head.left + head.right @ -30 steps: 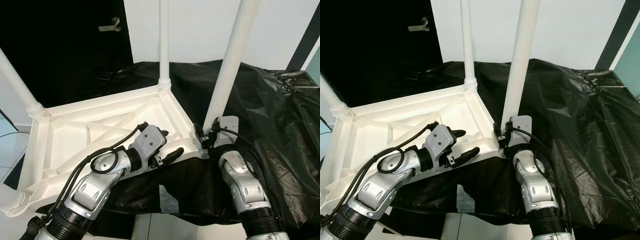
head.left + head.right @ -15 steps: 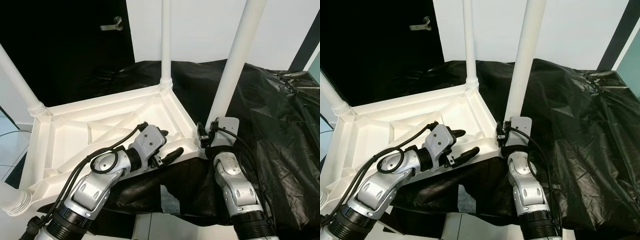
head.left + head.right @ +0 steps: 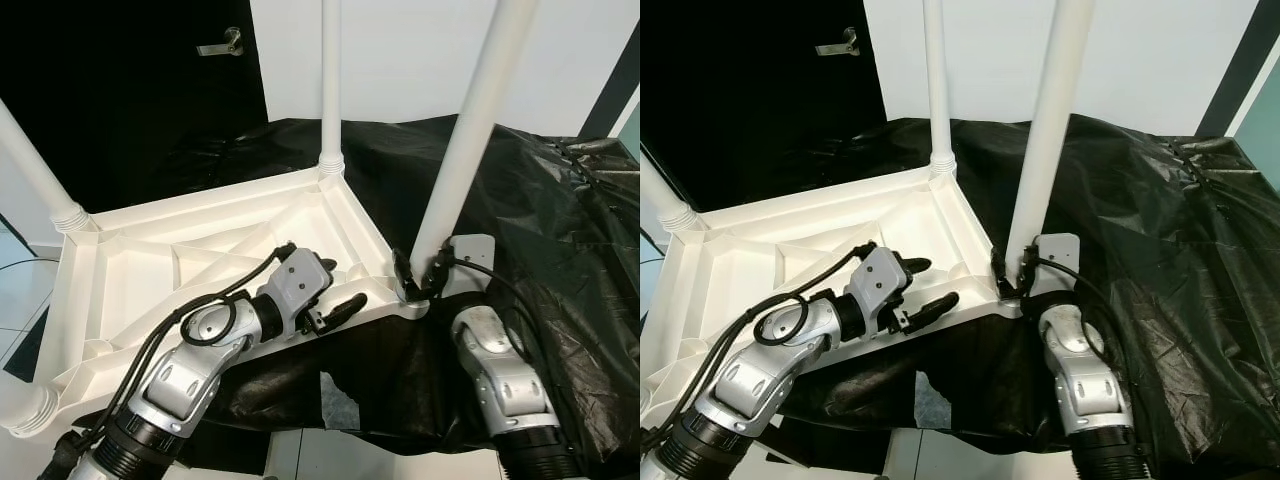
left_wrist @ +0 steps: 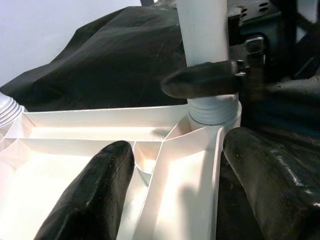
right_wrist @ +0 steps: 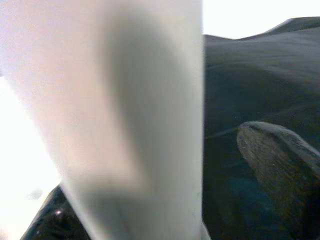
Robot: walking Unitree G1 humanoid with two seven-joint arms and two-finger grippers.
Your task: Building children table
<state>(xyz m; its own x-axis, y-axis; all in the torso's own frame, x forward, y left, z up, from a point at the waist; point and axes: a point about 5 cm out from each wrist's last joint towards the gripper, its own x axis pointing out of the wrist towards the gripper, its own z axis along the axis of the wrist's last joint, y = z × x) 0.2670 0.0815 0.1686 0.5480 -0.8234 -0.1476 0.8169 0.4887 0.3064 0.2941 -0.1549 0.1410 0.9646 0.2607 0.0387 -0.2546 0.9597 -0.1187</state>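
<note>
A white plastic children's table (image 3: 200,265) lies upside down across the centre-left of the head views, its ribbed underside facing up, resting on a surface draped in black sheet (image 3: 560,250). Legs rise from its corners: one at top centre (image 3: 330,90), one at the left edge (image 3: 35,170), one at lower left (image 3: 25,410), and the near-right leg (image 3: 470,130) slanting up toward the top right.

The left gripper (image 3: 335,290), in the lower middle, sits with jaws spread across the table's near rim, one finger inside the frame and one outside, as the left wrist view shows; they straddle the rim rather than visibly squeeze it. The right gripper (image 3: 420,280), just right of centre, is at the foot of the near-right leg, at its threaded collar (image 4: 212,107). One black finger (image 4: 200,82) lies across the leg there; the jaws appear to be open around the leg, though the far finger is hidden.

Judged from its thin ribbed moulding, the table is likely light and stiff, prone to sliding on the slick sheet. The smooth round leg looks slippery, so a hold low near the collar, with the rim steadied by the other arm, seems the surest place to turn it home
</note>
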